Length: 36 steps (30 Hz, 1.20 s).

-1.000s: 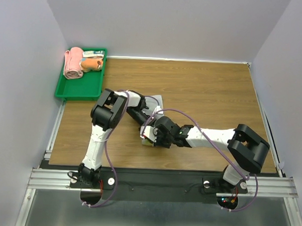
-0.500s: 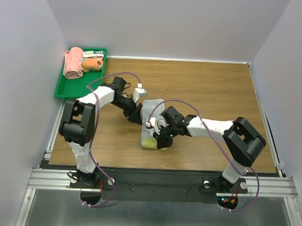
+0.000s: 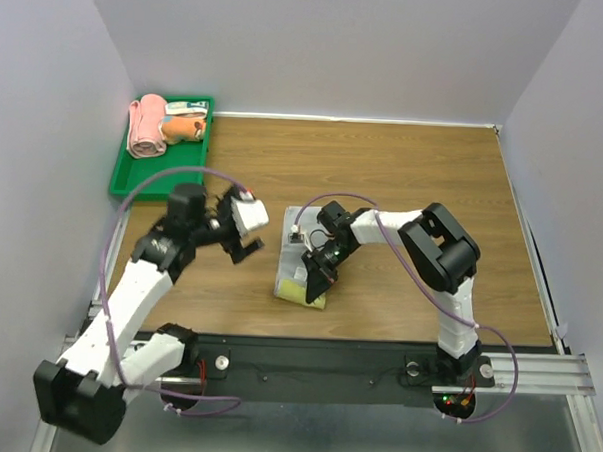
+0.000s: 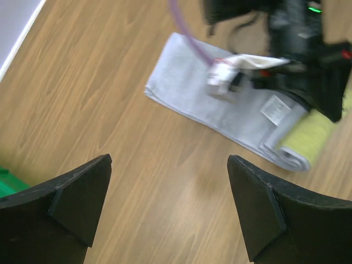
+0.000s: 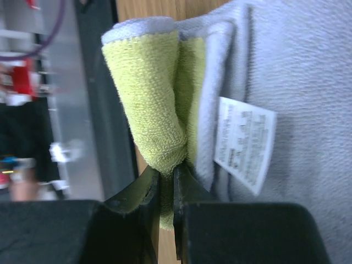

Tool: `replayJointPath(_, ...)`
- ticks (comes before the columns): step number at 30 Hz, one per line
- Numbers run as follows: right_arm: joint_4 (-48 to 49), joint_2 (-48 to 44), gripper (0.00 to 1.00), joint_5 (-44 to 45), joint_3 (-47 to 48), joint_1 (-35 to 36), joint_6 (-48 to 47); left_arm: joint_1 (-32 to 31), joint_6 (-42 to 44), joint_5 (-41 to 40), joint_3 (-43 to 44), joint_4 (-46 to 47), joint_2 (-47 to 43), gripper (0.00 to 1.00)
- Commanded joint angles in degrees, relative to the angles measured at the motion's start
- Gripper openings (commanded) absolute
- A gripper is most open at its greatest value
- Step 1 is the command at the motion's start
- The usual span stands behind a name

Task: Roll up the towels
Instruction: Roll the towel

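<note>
Towel of yellow-green and grey cloth looks soft, floppy; my right hand pinches its rolled end, left hand wide.

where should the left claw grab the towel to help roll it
Likely the roll's free left end, from the left: the towel lies flat, only the roll looks thick enough to pinch, and the right claw holds its other end.
</note>
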Motion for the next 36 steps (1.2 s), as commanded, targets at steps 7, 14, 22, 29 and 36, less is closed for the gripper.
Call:
replayJointPath(7, -12.5, 12.3, 0.01, -8.7, 8.7, -3.4, 0.4, -34.2, 12.3, -22.3, -19.6, 4.5, -10.7, 0.98)
replayJointPath(14, -15.8, 15.8, 0.01, -11.7, 10.9, -5.4, -0.3, -45.7, 17.9, -31.1, -19.4, 13.1, -1.2, 0.84)
replayJointPath(22, -18.5, 19.5, 0.01, -13.3, 13.4, -6.7, -0.9, -49.8, 18.0, -33.9, -16.0, 16.4, 13.0, 0.65)
replayJointPath(29, -20.9, 20.0, 0.01, -13.3, 14.0, -6.9, -3.0, -50.2, 14.6, -38.7, -18.4, 21.2, 19.0, 0.46)
replayJointPath(36, -21.7, 17.3, 0.2, -7.3, 15.4, -9.6, -1.6, -49.6, 10.3, -30.6, -15.3, 11.5, 20.6, 0.05)
